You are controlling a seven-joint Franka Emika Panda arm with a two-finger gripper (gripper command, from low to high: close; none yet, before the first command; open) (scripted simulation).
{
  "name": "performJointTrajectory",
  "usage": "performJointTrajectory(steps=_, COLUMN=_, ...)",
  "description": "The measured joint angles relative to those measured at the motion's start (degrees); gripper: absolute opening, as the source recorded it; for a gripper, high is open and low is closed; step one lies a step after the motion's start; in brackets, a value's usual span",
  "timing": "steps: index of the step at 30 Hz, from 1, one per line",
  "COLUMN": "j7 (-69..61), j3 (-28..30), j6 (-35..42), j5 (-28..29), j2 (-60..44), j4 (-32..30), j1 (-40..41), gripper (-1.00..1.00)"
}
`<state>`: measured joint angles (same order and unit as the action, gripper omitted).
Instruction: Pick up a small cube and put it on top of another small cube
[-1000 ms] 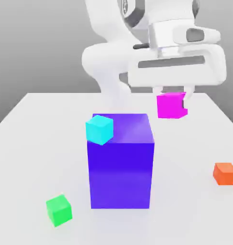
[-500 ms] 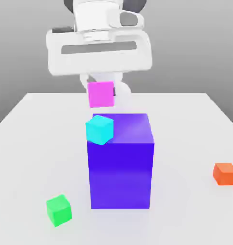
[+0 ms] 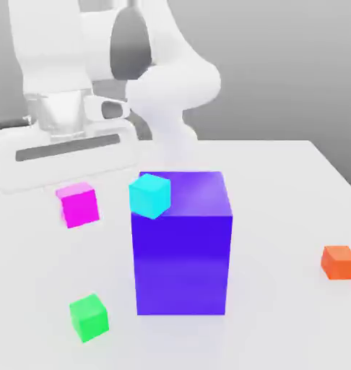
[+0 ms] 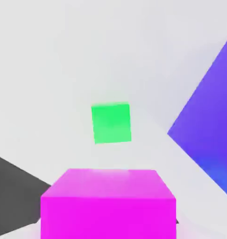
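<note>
Tool (image 3: 77, 189) clamps the small magenta cube (image 3: 79, 204) above the bench (image 3: 294, 188), on the exterior view's left of the big purple block (image 3: 182, 249). Nearer that view's camera lies the green cube (image 4: 111, 123), a likely stacking target. An off-centre or tilted release could tip the magenta cube off so small a top.

Count on the white table (image 3: 294, 181): four small cubes, one per colour — one magenta cube (image 3: 79, 205), one cyan cube (image 3: 149, 195), one green cube (image 3: 89, 317), one orange cube (image 3: 339, 261). One large blue-purple block (image 3: 183, 253). One white robot arm (image 3: 171, 87).
</note>
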<state>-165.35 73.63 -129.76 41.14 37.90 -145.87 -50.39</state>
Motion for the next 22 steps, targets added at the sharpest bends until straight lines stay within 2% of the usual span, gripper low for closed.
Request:
performJointTrajectory(steps=4, j7=-0.4, j3=12.1, j6=9.9, j5=16.7, j2=14.2, j4=2.9, j1=-11.2, gripper=-1.00)
performJointTrajectory(steps=10, j7=0.1, j3=12.1, j6=9.7, j5=17.7, j2=14.2, j4=2.9, j1=-11.2, gripper=-1.00)
performJointTrajectory(steps=12, j7=-0.3, j3=20.7, j6=7.2, j5=26.5, j2=15.5, j4=2.7, j1=-17.4, gripper=-1.00)
performJointTrajectory(steps=13, j7=0.0, j3=25.1, j6=6.1, j5=30.8, j2=16.5, j4=2.9, j1=-20.4, gripper=1.00)
performJointTrajectory(steps=18, j7=0.0, j3=25.1, j6=6.1, j5=30.8, j2=16.5, j4=2.9, j1=-20.4, gripper=1.00)
performJointTrajectory(steps=19, j7=0.2, j3=28.6, j6=5.2, j5=34.1, j2=17.3, j4=3.3, j1=-22.9, gripper=1.00)
performJointTrajectory(steps=20, j7=-0.2, j3=29.2, j6=5.2, j5=34.6, j2=17.3, j4=3.2, j1=-23.5, gripper=1.00)
performJointTrajectory(steps=22, j7=-0.5, j3=25.2, j6=10.8, j5=35.4, j2=21.7, j4=3.1, j1=-21.1, gripper=1.00)
